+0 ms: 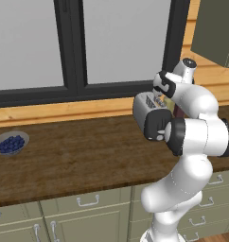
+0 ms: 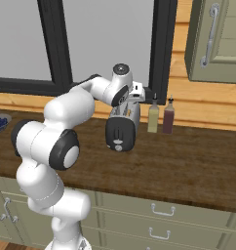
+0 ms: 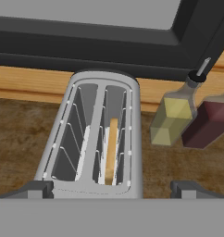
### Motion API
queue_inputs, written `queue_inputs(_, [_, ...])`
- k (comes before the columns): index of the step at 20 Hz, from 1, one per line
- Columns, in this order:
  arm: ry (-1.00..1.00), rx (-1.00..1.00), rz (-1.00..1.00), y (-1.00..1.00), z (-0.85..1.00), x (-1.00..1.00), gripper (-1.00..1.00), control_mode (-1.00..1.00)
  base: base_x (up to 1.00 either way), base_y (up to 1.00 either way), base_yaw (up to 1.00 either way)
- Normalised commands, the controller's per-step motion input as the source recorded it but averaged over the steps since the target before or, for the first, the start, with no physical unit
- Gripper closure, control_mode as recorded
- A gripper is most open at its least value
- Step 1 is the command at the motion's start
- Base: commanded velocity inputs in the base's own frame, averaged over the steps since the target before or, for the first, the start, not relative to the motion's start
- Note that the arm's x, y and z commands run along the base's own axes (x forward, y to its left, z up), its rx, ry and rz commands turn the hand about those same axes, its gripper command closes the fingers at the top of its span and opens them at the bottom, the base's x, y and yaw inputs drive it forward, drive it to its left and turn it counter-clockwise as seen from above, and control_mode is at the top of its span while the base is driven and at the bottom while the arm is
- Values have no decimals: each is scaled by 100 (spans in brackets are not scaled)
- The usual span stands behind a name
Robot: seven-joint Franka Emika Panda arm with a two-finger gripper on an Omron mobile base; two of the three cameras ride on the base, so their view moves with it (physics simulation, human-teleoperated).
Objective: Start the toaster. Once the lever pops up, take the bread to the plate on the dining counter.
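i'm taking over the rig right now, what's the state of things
End effector: open, empty, poised above the toaster.
Toaster: on the wood counter by the window, beside two bottles.
Bread: standing on edge in the slot nearer the bottles.
Done: arm positioned over the toaster.
Left: wait for the pop, carry the bread to the plate.

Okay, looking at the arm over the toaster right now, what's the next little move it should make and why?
Probably hold the open gripper still above the toaster and wait for its lever to pop up. In the hand view the bread already stands in the right-hand slot, the finger tips are spread wide and hold nothing, and the gripper hovers above the slots.
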Motion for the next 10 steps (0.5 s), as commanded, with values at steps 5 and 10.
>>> queue_inputs(5, [0, 0, 0, 0, 0, 0, -100, -100, 0, 0, 0])
queue_inputs(10, [0, 0, 0, 0, 0, 0, -100, -100, 0, 0, 0])
